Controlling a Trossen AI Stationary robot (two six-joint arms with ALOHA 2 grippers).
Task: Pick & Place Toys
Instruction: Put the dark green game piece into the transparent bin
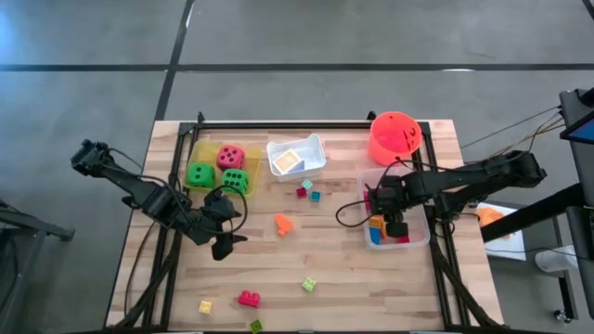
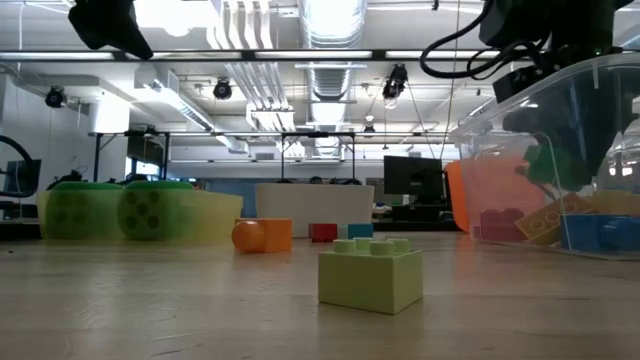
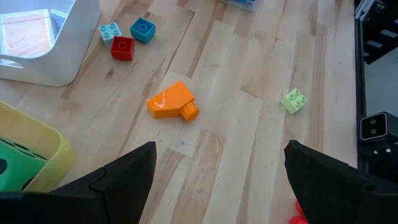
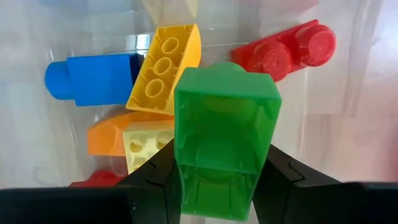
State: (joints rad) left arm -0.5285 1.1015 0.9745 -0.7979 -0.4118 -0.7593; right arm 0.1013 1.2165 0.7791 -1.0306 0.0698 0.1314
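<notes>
While the right gripper point(image 4: 214, 177) pinches a green brick point(image 4: 224, 134) just above the clear tray point(image 1: 419, 239) at the right of the high view, the job looks about half done. Under that brick, blue, yellow, red and orange bricks already lie in the tray. The green one is not yet let go.

The left gripper point(image 3: 217, 180) hangs over the tabletop point(image 1: 353, 278) at the lower left of the high view, with its fingers spread wide and nothing between them. Just ahead of it lies an orange brick point(image 1: 283, 223).

Other toys wait on the bare wood: a red brick point(image 1: 303, 192) and a teal brick point(image 1: 315, 196) near the middle, a light green brick point(image 1: 308, 285), a pink brick point(image 1: 248, 298) and a yellow brick point(image 1: 205, 305) near the bottom edge.

Two green dice point(image 1: 200, 173) and a pink-red die point(image 1: 230, 156) sit in the yellow tray point(image 1: 202, 148). A card point(image 1: 288, 161) lies in the white tray point(image 1: 316, 144). The orange-red bucket point(image 1: 394, 137) stands at the upper right.
</notes>
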